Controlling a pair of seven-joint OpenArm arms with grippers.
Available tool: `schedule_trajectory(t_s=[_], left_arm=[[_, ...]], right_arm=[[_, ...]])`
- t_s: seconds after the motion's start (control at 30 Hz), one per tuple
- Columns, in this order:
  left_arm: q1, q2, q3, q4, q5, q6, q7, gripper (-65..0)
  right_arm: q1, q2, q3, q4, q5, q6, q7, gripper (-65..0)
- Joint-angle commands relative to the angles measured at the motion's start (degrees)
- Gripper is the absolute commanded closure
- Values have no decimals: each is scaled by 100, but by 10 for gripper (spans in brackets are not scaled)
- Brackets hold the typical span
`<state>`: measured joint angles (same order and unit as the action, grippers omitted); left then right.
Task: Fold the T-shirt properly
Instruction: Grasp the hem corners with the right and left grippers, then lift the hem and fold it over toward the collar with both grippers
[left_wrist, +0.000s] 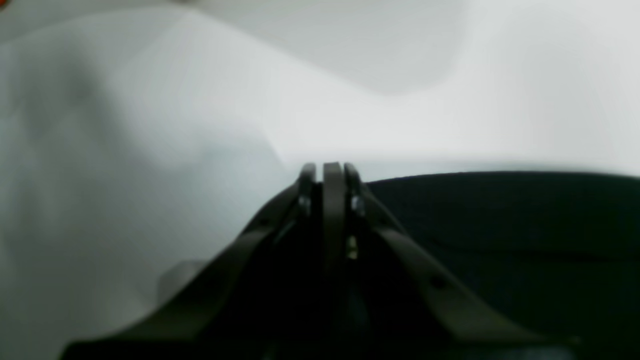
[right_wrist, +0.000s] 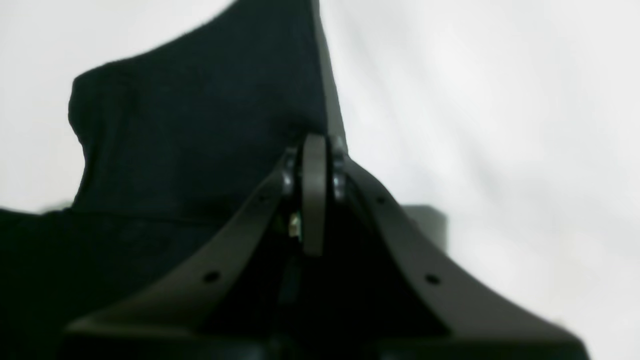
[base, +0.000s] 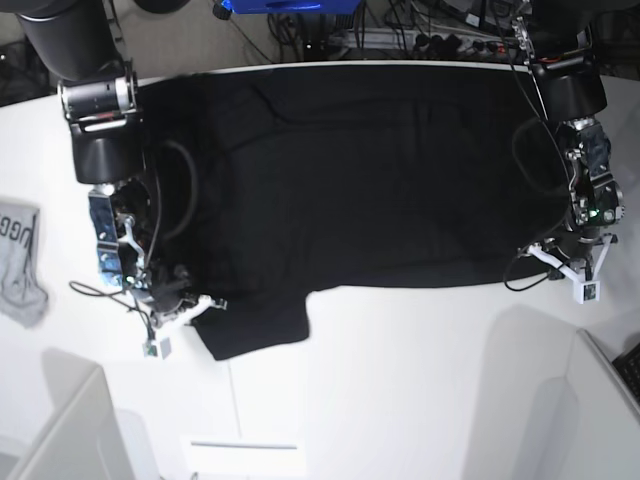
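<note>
The black T-shirt (base: 370, 180) lies spread plain side up across the white table (base: 400, 380), one sleeve (base: 255, 325) sticking out toward the front. At that sleeve's corner, on the left of the base view, my right gripper (base: 196, 306) is shut on the cloth. In the right wrist view its fingertips (right_wrist: 315, 145) pinch the T-shirt (right_wrist: 190, 125), which rises away from them. My left gripper (base: 560, 262) is at the shirt's right edge in the base view. Its fingertips (left_wrist: 332, 170) are pressed together on the edge of the T-shirt (left_wrist: 500, 225).
A small grey garment with dark lettering (base: 20, 262) lies at the table's left edge. White panels stand at the front left (base: 60, 425) and front right (base: 600, 400). Cables and a blue object (base: 280, 6) sit behind the table.
</note>
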<state>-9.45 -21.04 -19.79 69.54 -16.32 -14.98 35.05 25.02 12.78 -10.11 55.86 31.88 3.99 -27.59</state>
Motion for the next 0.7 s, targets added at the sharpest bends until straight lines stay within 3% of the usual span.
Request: schedule_trajectory(t_s=[0.0,0.2,0.4,0.67], left_arm=[[-96,-81,-30,163,-43,-1,-133,0],[176,-55,-56,541,-113,-9,-133,0],[572,-107,-65,1103,-1080,-1,-125,0],[800,-72,-416,1657,-1204,-9,588,0]], right_arm=[[140,46,31,186,52,36,91,0],[-97,46,39,608,43,36,-102,0],[-361,54,119,1109,34,36,-322,0],[-818,46,804,1927,34,36,-788,0]])
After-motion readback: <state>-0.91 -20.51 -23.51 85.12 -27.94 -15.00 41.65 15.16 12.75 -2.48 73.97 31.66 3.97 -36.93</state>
